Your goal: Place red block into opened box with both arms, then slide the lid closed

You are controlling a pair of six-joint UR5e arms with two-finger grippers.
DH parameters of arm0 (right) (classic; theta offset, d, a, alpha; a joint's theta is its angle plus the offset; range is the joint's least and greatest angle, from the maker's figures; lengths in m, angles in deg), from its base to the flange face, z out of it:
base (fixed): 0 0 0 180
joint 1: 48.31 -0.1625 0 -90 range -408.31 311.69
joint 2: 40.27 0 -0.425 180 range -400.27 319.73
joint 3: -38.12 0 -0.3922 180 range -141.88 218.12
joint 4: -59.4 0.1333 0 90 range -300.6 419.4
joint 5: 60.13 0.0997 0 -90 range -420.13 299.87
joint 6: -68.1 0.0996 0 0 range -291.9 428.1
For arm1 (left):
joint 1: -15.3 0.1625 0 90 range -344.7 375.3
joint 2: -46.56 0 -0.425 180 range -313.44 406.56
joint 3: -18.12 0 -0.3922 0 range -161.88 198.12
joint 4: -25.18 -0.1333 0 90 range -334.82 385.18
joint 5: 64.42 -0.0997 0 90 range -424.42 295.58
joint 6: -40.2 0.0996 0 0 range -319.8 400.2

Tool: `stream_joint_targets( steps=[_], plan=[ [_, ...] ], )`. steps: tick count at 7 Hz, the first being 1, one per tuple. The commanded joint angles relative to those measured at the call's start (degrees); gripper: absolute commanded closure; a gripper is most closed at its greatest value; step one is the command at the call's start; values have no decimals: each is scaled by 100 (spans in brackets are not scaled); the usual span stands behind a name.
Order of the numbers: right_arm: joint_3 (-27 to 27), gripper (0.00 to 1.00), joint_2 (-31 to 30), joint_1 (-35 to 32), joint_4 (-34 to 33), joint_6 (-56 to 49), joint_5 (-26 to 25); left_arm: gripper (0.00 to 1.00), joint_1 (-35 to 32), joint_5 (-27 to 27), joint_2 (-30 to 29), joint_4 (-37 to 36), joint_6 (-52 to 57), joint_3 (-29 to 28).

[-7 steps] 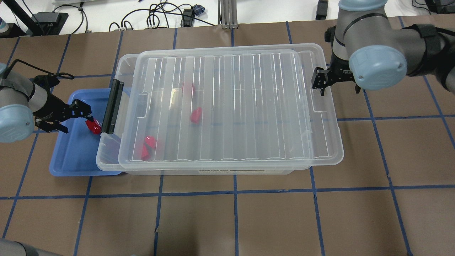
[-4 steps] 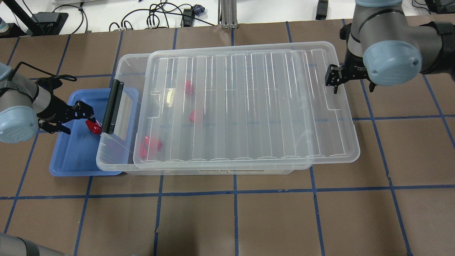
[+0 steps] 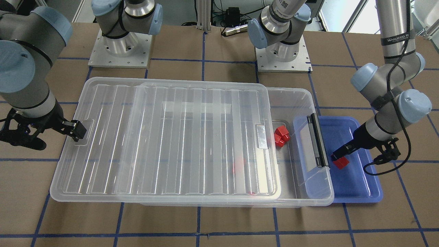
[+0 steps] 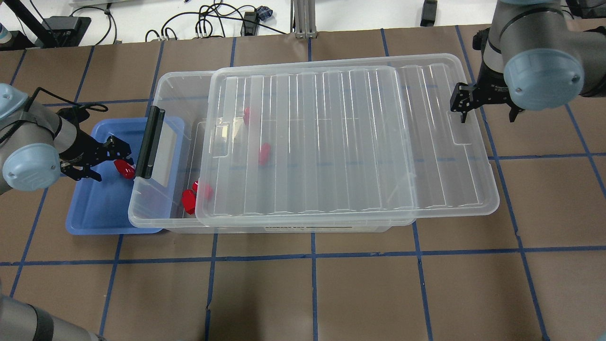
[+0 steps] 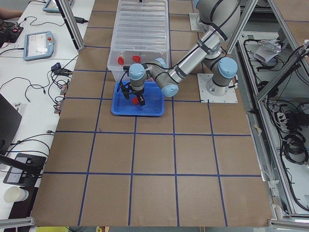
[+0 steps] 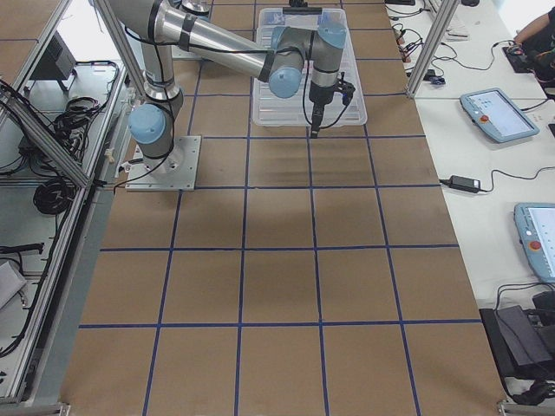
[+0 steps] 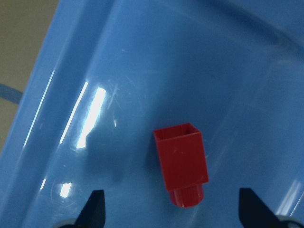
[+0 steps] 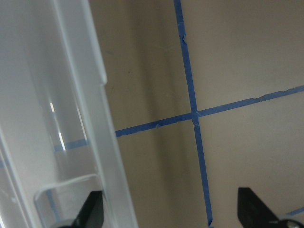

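Note:
A red block [image 4: 126, 168] lies in the blue tray [image 4: 94, 208], stub end toward me in the left wrist view [image 7: 182, 168]. My left gripper [image 4: 118, 156] hovers open just over it, one fingertip on each side [image 7: 97, 209]. The clear box [image 4: 163, 94] holds several more red blocks [image 4: 189, 201]. The ribbed lid [image 4: 355, 142] rests on the box, shifted right so the handle end is uncovered. My right gripper [image 4: 461, 108] is open at the lid's right recess [image 3: 84, 129], with one finger [image 8: 92, 209] over the lid's edge.
The black clip handle [image 4: 150, 142] and its flap hang over the blue tray's right side, close to my left gripper. Brown table with a blue tape grid [image 4: 312, 284] surrounds the box. Cables [image 4: 208, 21] lie at the far edge.
The lid has slid right together with my right gripper, widening the gap at the box's handle end. My left gripper has edged closer over the red block.

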Motion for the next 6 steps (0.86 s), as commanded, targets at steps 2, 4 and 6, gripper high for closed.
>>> stream_joint_targets(
  steps=[2,4,6],
  plan=[
    [-1,0,-16,355,12,-340,0,19,-43,14,-205,-241,-58,6],
    [8,0,-16,462,3,-535,0,63,-52,14,-240,-285,-102,-64],
    [-1,0,-24,514,3,-536,9,76,-87,-11,-39,534,12,-571]
  ],
)
